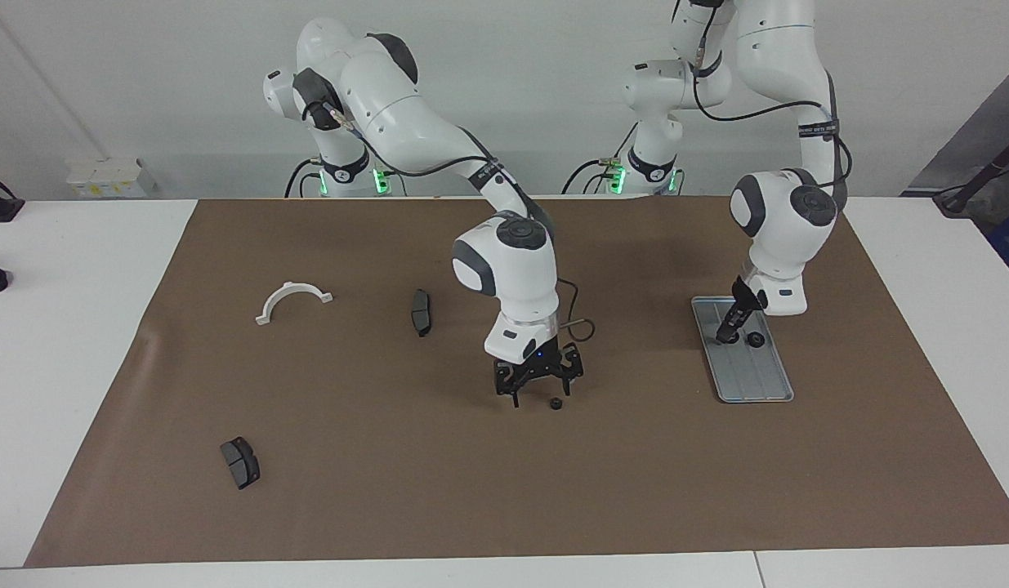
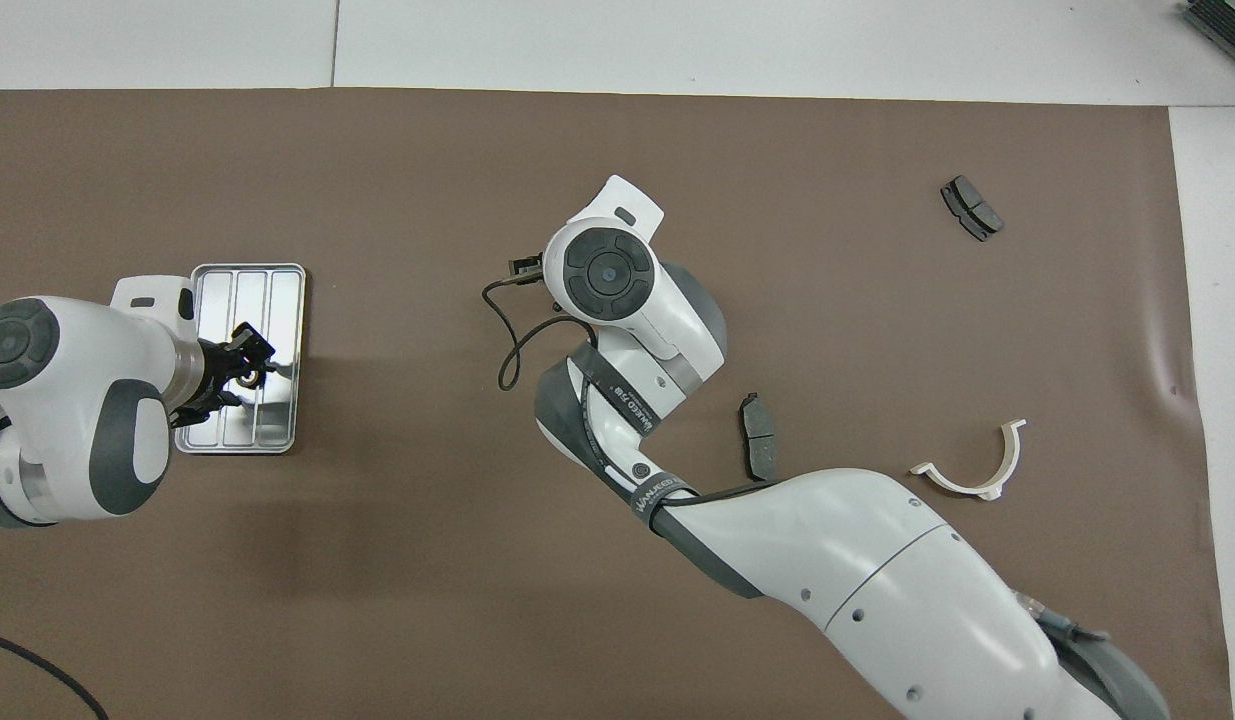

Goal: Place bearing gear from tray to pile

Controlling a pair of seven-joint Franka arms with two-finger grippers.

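The silver tray (image 1: 756, 377) (image 2: 267, 300) lies at the left arm's end of the mat. One black bearing gear (image 1: 755, 340) shows on it. My left gripper (image 1: 728, 331) (image 2: 239, 368) is down on the tray right beside that gear, and its body hides whatever lies under it. Of the pile I see a single small black gear (image 1: 556, 403) at the mat's middle. My right gripper (image 1: 540, 395) hangs open just above the mat, close beside that gear. In the overhead view the right wrist covers that gear.
A dark grey brake pad (image 1: 421, 312) (image 2: 759, 448) lies nearer to the robots than the middle gear. A second pad (image 1: 240, 462) (image 2: 971, 208) and a white half-ring bracket (image 1: 293, 300) (image 2: 972, 470) lie toward the right arm's end.
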